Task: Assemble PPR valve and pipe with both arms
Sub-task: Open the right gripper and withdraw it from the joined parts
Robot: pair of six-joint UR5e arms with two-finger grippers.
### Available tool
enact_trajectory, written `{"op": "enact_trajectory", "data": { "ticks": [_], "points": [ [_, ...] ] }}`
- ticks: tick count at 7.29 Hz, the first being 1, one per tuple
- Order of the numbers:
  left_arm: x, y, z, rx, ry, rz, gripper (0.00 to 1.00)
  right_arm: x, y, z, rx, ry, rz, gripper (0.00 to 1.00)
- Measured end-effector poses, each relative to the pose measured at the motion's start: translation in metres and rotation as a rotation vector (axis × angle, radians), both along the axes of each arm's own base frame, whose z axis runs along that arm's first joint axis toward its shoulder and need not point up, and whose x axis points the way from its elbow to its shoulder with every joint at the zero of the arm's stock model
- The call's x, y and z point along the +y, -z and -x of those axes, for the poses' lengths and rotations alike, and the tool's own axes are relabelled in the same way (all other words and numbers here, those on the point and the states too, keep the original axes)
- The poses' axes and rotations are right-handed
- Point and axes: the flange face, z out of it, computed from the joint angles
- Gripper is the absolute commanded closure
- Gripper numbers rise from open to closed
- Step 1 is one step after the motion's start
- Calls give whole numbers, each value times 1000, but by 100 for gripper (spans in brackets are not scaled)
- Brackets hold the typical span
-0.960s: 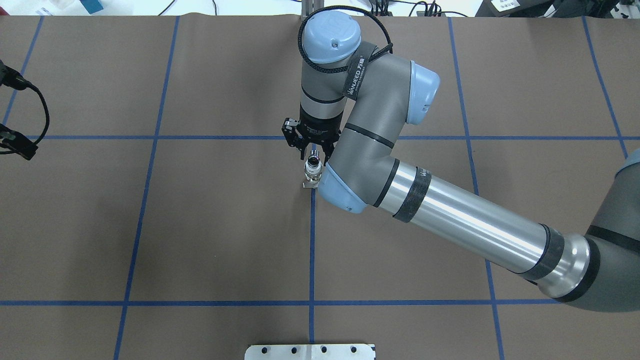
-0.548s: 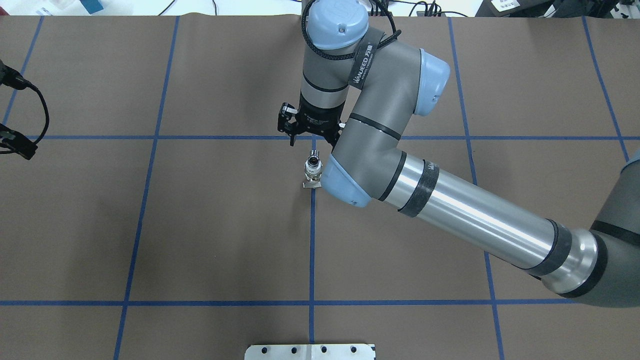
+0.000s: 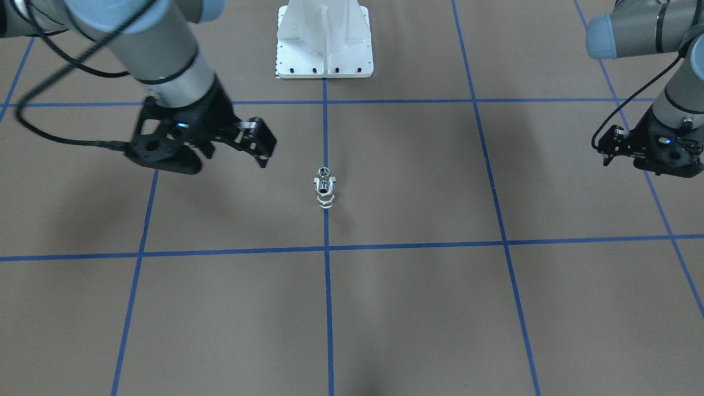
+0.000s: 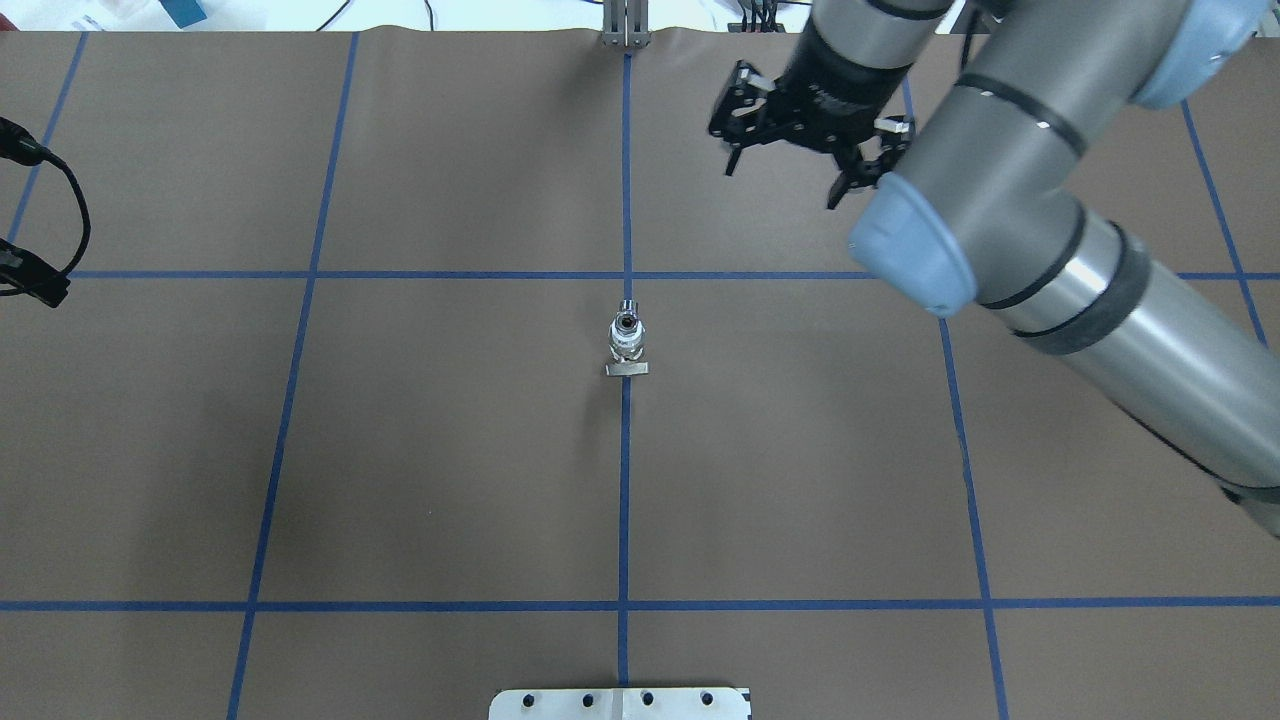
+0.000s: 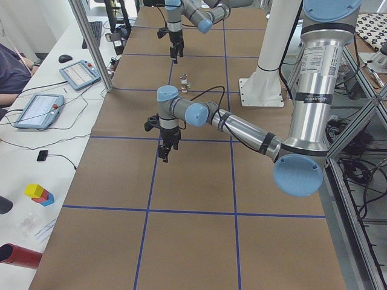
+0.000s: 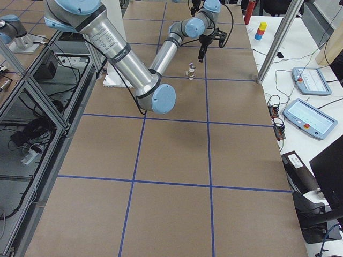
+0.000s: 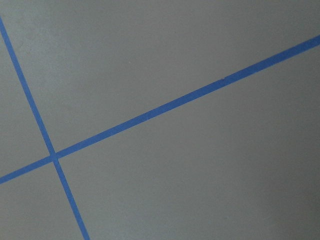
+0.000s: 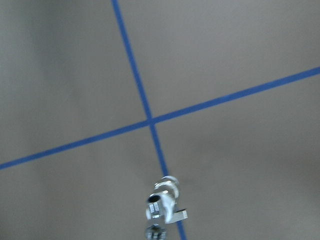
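Note:
The PPR valve, with white ends and a flat grey lever, stands upright on the centre blue line. The chrome pipe sits on top of it, dark opening up. The stack also shows in the front view and low in the right wrist view. My right gripper is open and empty, raised above the table to the far right of the stack, well clear of it. My left gripper hangs far out on my left side, its jaws spread and empty. The left wrist view shows only bare mat.
The white base plate of the robot stands on the centre line at my edge. Blue tape lines grid the brown mat. A black cable loops at the left edge. Tablets and a metal post stand beyond the far edge.
My right gripper, open over the top of the pipe a second ago, has lifted and swung away to the far right. The valve and pipe stand unmoved. The left arm has not moved.

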Motion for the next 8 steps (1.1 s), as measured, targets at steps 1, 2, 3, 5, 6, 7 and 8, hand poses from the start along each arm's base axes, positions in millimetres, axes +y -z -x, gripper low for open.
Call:
{"op": "enact_trajectory", "data": {
  "ticks": [1, 2, 3, 5, 6, 7, 8],
  "points": [
    [-1, 1, 13, 41, -13, 2, 1, -11, -52, -63, 57, 49, -77, 1],
    [-4, -2, 34, 79, -19, 5, 1, -20, -116, -118, 114, 129, -149, 1],
    [-9, -13, 63, 108, -15, 11, 1, -28, -183, -173, 159, 222, -206, 1],
    [-16, -55, 125, 141, 10, 41, 1, -39, -309, -274, 183, 366, -237, 1],
    [-11, -74, 141, 143, 32, 68, 1, -37, -368, -314, 147, 400, -208, 1],
    [-2, -91, 149, 140, 55, 104, 1, -29, -424, -348, 94, 393, -170, 1],
    [3, -100, 153, 139, 69, 124, 1, -20, -470, -369, 71, 368, -160, 1]
  ]
}}
